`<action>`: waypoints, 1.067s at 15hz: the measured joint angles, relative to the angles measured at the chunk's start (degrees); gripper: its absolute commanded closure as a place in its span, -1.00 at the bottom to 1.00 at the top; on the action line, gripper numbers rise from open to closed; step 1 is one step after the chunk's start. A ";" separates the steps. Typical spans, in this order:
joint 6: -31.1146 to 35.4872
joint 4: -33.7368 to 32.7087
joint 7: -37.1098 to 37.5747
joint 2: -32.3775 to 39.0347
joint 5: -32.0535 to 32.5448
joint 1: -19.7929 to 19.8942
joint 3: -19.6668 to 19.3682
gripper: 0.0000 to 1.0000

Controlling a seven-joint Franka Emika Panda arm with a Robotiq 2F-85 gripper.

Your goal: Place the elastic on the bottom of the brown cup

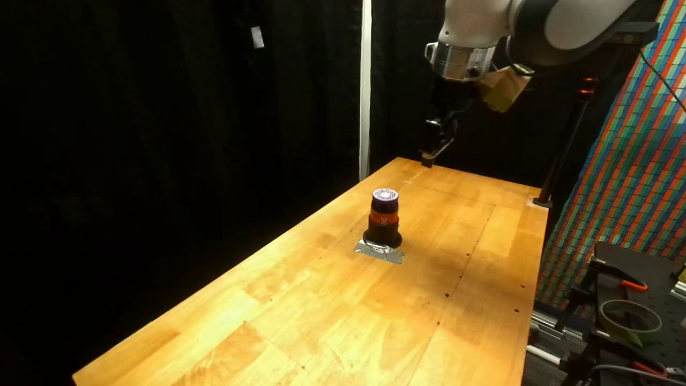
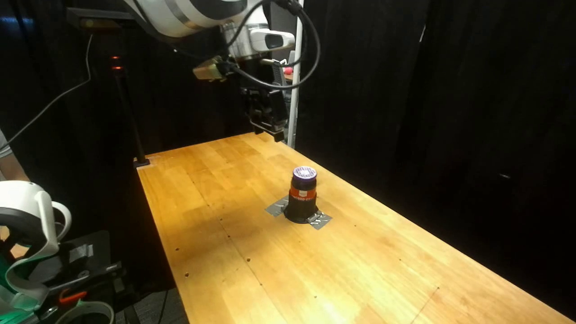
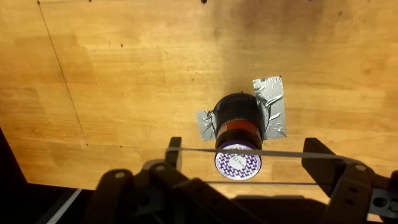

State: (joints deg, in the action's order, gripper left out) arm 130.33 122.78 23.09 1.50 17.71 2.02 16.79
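A wooden tabletop [image 1: 321,311] carries a brown cup [image 3: 238,126] between two silver tape strips [image 3: 275,93], and a black corner post [image 1: 561,151].

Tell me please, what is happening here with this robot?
A black robotic gripper holds a thin, pale elastic band stretched across its open jaws. It hangs in the air, apart from the dark cylindrical cup with an orange stripe. That cup stands on the wooden table, with silver tape at its base. The elastic band is not around it yet.
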 measured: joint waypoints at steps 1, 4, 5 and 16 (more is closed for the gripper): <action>1.08 -2.91 1.32 3.56 1.84 -0.99 -1.44 -1.00; 3.60 -11.71 3.31 13.31 3.58 -4.61 -6.25 -1.00; 4.20 -14.47 3.47 16.17 3.51 -5.78 -7.75 -1.00; 4.72 -30.20 2.46 32.58 -4.63 -10.62 -15.18 -1.00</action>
State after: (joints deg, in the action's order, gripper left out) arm 135.05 92.58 25.56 34.08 13.09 -8.60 1.62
